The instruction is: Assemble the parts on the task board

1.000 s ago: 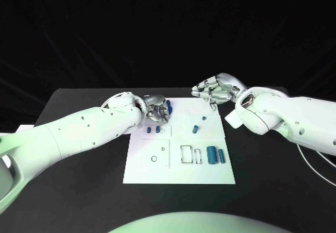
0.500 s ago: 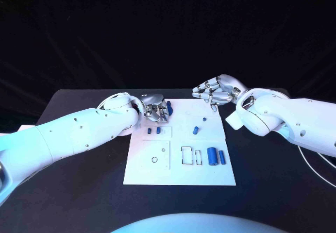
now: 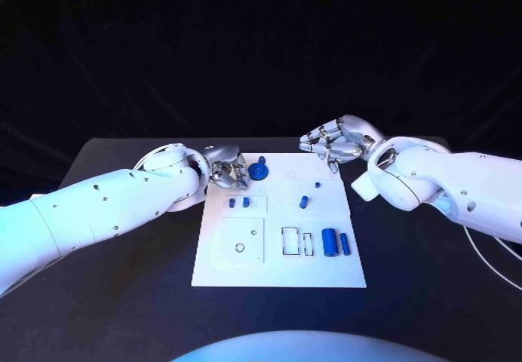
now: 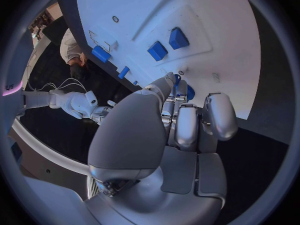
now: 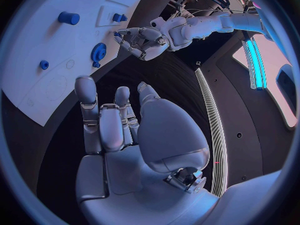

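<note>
The white task board (image 3: 283,264) lies in the middle of the black table. A round blue gear-like part (image 3: 259,170) sits near its far left corner, also seen as the blue gear (image 5: 98,52). My left hand (image 3: 223,175) hovers just left of that part with its fingers nearly closed and nothing in them. In the left wrist view, the blue part (image 4: 185,91) peeks out past the fingertips (image 4: 176,87). My right hand (image 3: 337,143) hangs above the board's far right corner, fingers spread, empty; in its wrist view, the right hand (image 5: 119,135) is over dark table beside the board (image 5: 37,50).
Two small blue blocks (image 3: 239,202) stand in a left slot. A short blue cylinder (image 3: 303,200) and a tiny blue peg (image 3: 317,183) lie mid-board. Two larger blue cylinders (image 3: 336,243) lie at the right beside rectangular outlines (image 3: 290,240). Black table surrounds the board.
My left hand has drawn back to the left off the blue gear-like part, which now stands uncovered on the board. The right hand has stayed in place.
</note>
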Controlling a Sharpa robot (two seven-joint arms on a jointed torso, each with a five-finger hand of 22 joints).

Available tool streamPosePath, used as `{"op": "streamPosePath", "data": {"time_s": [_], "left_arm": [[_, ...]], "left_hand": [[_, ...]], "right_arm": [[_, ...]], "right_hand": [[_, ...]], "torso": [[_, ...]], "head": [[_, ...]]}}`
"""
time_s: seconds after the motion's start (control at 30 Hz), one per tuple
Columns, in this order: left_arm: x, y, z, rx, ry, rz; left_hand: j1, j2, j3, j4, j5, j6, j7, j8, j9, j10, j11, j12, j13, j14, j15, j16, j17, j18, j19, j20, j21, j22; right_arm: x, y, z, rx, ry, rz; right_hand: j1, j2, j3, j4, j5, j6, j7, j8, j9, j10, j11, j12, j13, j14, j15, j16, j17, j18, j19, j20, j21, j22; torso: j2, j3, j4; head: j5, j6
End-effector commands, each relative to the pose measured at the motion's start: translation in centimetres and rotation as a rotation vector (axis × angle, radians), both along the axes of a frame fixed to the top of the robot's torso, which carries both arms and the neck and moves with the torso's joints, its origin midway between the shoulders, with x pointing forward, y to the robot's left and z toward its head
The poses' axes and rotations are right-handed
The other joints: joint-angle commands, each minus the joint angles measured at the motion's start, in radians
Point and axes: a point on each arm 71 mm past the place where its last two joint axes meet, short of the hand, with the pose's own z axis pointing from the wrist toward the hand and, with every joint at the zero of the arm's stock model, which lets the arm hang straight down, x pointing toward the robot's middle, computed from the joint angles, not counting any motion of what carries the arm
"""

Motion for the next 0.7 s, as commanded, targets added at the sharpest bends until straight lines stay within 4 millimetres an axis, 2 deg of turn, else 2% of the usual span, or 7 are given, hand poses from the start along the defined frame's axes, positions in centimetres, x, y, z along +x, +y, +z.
{"op": "streamPosePath", "data": {"time_s": [0.03, 0.7], "left_arm": [[0.02, 0.1, -0.08, -0.002, 0.023, 0.003], [0.48, 0.49, -0.62, 0.023, 0.061, 0.006]], "left_hand": [[-0.005, -0.007, 0.008, 0.0, 0.002, -0.003, 0.004, -0.004, -0.001, 0.009, -0.004, 0.0, 0.01, -0.001, 0.0, 0.003, -0.001, -0.015, -0.002, 0.002, 0.005, 0.035], [-0.008, -0.008, 0.009, -0.001, 0.001, -0.003, 0.004, -0.005, -0.001, 0.008, -0.004, -0.002, 0.011, -0.002, 0.001, 0.002, -0.004, -0.014, -0.003, 0.003, 0.003, 0.036]], "right_arm": [[-0.08, 0.16, -0.03, -0.002, 0.001, 0.015], [-0.09, 0.19, -0.03, -0.001, 0.001, 0.016]], "right_hand": [[0.007, 0.007, -0.005, 0.003, 0.004, -0.004, 0.001, 0.004, 0.0, 0.0, -0.003, 0.007, 0.0, -0.005, 0.002, -0.004, -0.002, 0.018, 0.002, 0.0, -0.004, -0.001], [0.007, 0.007, -0.005, 0.003, 0.004, -0.004, 0.001, 0.004, 0.0, 0.0, -0.003, 0.007, 0.0, -0.005, 0.002, -0.004, -0.002, 0.018, 0.002, 0.0, -0.004, -0.001]], "torso": [[-0.001, 0.0006, -0.0003], [0.0, 0.0013, -0.0021]], "head": [[0.004, 0.001], [0.007, -0.003]]}}
